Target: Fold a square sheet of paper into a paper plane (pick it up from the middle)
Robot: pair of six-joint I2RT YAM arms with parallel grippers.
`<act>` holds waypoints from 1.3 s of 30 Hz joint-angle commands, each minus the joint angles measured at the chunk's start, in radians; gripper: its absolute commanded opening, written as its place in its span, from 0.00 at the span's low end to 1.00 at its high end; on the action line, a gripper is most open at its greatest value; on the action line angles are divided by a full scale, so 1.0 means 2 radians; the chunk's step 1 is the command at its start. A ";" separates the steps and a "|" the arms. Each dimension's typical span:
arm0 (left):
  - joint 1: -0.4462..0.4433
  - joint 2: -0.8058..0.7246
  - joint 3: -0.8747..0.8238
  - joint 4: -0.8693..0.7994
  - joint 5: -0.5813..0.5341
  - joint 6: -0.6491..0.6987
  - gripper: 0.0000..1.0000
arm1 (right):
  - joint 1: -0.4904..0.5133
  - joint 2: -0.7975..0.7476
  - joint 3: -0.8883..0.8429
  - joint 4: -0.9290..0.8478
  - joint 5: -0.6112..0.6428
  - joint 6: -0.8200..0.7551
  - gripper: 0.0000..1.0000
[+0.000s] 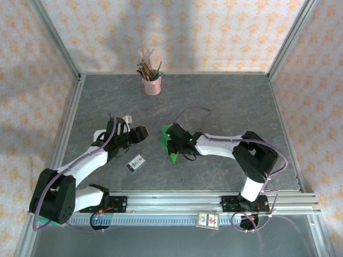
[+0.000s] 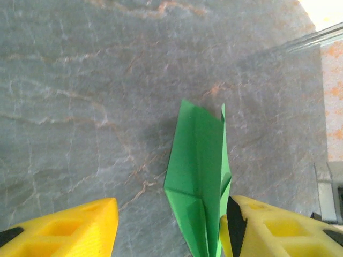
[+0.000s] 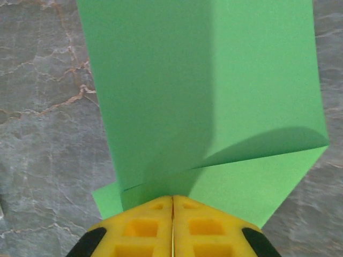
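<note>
Two layers at least show in the thin, bright green paper sheet (image 1: 165, 138), which lies part-folded on the grey marbled tabletop (image 1: 225, 101) near its middle, between the two arms. In the right wrist view one flap (image 3: 214, 96) stands a little proud of the layer under it and casts a curved shadow.

The right tool (image 3: 172, 214) is closed, its yellow fingers (image 3: 144, 227) pressed together at the near edge of the paper. Whether a layer is pinched between them cannot be told. The left tool (image 2: 169, 211) stands open just beside the sheet's pointed end (image 2: 198, 176), holding nothing.

The sheet looks feather-light and limp. It should bend under its own weight, slide easily on the smooth stone-look surface, and take any stray dent as a lasting crease. A hard pinch would probably mark it rather than tear it.

The best hold is likely along the folded spine, where the doubled layers are stiffest. One tool should pin the sheet flat while the other works a free edge.
</note>
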State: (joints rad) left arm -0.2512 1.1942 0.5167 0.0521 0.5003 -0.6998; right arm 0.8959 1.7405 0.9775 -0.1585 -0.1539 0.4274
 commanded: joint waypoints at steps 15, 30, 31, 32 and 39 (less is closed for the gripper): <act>-0.057 -0.017 -0.080 0.074 0.071 -0.045 0.52 | 0.039 0.035 -0.041 0.066 0.055 0.209 0.07; -0.086 0.027 -0.054 0.130 0.068 -0.095 0.25 | 0.036 -0.009 -0.053 0.173 0.098 0.298 0.09; -0.098 0.025 -0.058 0.132 0.063 -0.103 0.24 | 0.026 -0.018 -0.057 0.176 0.094 0.286 0.11; -0.111 0.024 -0.059 0.139 0.060 -0.112 0.22 | 0.017 -0.028 -0.061 0.176 0.088 0.272 0.12; -0.172 0.081 -0.027 0.175 0.044 -0.137 0.18 | -0.047 -0.071 -0.067 0.128 0.074 0.170 0.21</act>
State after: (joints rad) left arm -0.5777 1.3045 0.4152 0.3393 0.6197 -0.9443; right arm 0.8299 1.6341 0.8528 0.1535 -0.0074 0.8783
